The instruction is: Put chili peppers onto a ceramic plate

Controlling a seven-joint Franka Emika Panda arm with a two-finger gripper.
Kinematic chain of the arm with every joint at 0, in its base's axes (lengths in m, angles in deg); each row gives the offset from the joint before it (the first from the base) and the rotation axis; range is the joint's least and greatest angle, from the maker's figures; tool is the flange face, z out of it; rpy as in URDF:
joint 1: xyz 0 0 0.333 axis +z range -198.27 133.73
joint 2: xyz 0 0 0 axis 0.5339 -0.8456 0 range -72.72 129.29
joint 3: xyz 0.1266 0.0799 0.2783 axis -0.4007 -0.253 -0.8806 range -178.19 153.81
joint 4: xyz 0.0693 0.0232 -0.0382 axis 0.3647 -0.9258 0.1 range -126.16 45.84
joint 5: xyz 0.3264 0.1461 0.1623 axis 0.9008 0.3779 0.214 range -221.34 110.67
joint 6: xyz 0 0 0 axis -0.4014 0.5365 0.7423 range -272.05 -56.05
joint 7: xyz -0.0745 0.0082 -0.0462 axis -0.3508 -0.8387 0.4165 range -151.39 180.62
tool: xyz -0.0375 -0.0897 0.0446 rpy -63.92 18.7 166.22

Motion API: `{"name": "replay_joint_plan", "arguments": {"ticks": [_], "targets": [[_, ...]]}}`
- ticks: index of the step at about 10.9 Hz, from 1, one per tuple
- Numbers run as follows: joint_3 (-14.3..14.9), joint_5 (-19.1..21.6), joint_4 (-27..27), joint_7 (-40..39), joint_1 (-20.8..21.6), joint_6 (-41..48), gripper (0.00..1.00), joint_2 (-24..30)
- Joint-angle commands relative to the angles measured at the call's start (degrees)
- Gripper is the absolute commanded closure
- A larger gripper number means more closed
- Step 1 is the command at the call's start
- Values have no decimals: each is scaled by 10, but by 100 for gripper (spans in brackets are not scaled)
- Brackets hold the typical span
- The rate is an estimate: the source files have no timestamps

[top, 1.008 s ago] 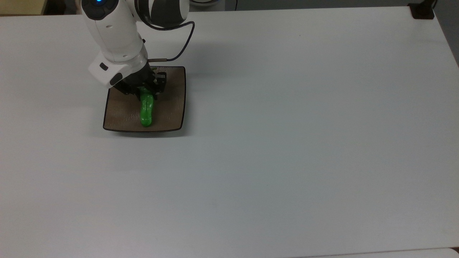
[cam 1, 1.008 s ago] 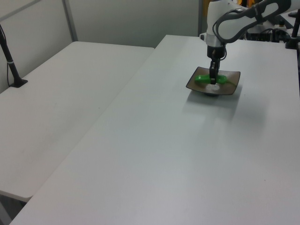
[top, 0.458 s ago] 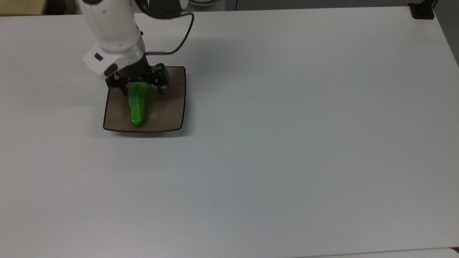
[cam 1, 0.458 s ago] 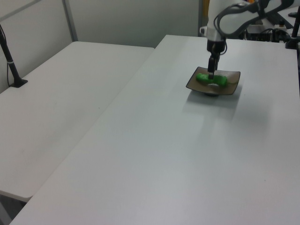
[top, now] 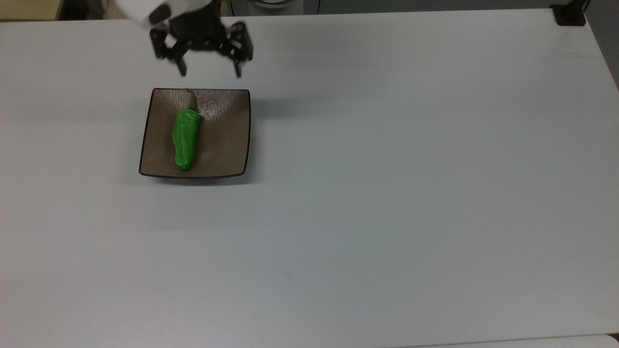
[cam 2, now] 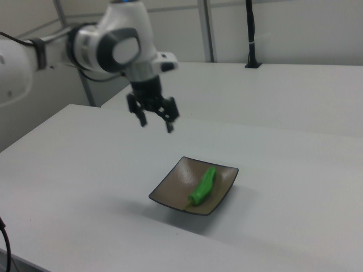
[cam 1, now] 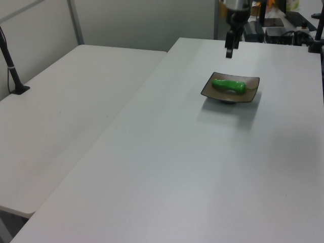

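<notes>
A bright green chili pepper lies flat on the square brown ceramic plate, its olive stem toward the top view's top edge. My gripper hangs in the air above the table, off the plate's far edge in the top view, clear of the pepper. Its two black fingers are spread wide and hold nothing.
The white table stretches wide to the top view's right and bottom. A second white table stands beside it in the left view. A black post base sits at the top view's far right corner.
The gripper let go of the pepper, opened wide, then rose and drew back past the plate's far edge. The pepper settled flat on the plate.
</notes>
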Motion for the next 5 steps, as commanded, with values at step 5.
{"name": "replay_joint_plan", "arguments": {"ticks": [5], "targets": [[5,-1,26,46,113,105,0,64]]}}
